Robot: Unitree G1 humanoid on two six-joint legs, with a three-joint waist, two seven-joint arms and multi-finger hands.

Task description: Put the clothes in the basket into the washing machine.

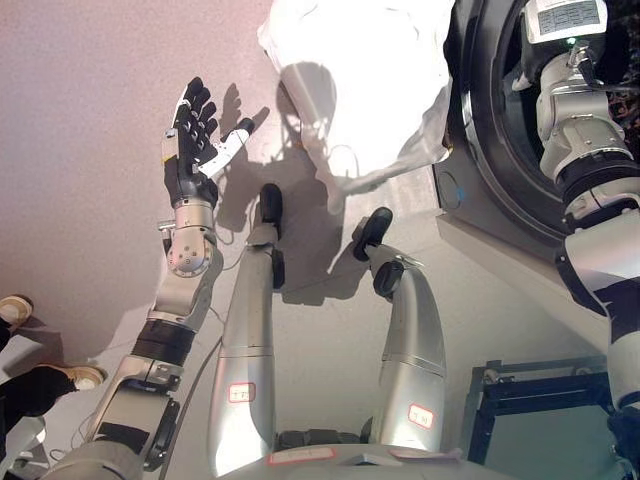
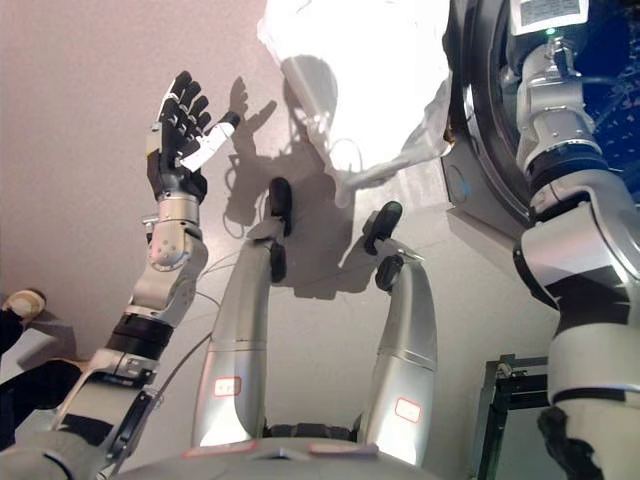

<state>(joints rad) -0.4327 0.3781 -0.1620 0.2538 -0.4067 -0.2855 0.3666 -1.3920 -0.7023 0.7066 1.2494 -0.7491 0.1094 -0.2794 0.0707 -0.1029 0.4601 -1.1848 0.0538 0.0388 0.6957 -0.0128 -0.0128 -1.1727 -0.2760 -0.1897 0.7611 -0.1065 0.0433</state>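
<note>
A heap of white cloth stands to the left of the washing machine's round dark opening (image 1: 478,150) at the top right, with its lower part drooping towards the floor. My right arm (image 1: 585,130) reaches up into the opening, and its hand is partly in sight at the view's top edge. My left hand (image 1: 192,135) is raised at the left, away from the cloth, with its fingers spread and straight, holding nothing. It also shows in the right eye view (image 2: 178,130). No basket is clearly in view.
A dark metal frame (image 1: 530,400) stands at the lower right beside the machine. A person's shoes (image 1: 15,308) show at the left edge. The pale floor (image 1: 90,120) lies to the left of the machine.
</note>
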